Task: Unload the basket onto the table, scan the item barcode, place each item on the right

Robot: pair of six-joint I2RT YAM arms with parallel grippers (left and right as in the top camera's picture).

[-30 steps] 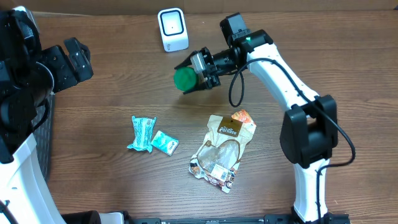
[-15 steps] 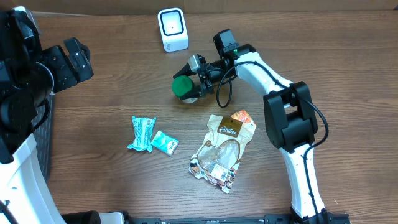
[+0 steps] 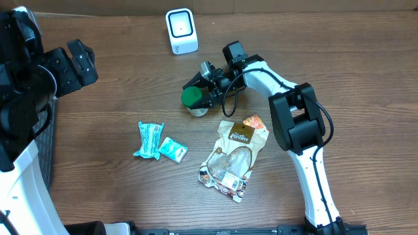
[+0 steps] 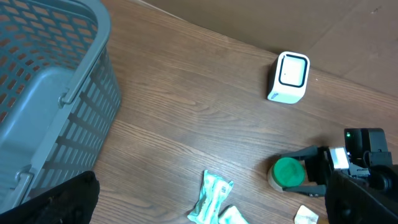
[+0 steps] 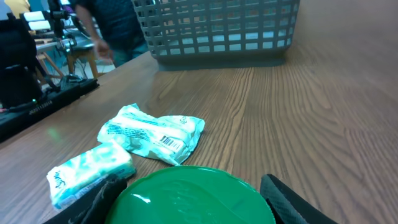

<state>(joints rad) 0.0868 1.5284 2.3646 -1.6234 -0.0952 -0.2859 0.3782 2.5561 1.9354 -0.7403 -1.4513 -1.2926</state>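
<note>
The item is a jar with a green lid (image 3: 191, 98), standing upright on the wooden table in front of the white barcode scanner (image 3: 181, 31). My right gripper (image 3: 200, 92) is shut on it. In the right wrist view the green lid (image 5: 193, 196) fills the gap between the two black fingers (image 5: 292, 200). The jar (image 4: 288, 172) and the scanner (image 4: 288, 78) also show in the left wrist view. No barcode shows on the jar. My left gripper (image 3: 81, 62) hovers open and empty at the far left, above the basket.
A grey mesh basket (image 4: 56, 93) stands at the table's left edge. Two pale green packets (image 3: 149, 139) (image 3: 173, 150) lie left of centre. A brown snack pouch (image 3: 235, 156) lies below the jar.
My right gripper has carried the jar down and slightly toward the front, from mid-air near the scanner to the table top. The left arm has not moved.
</note>
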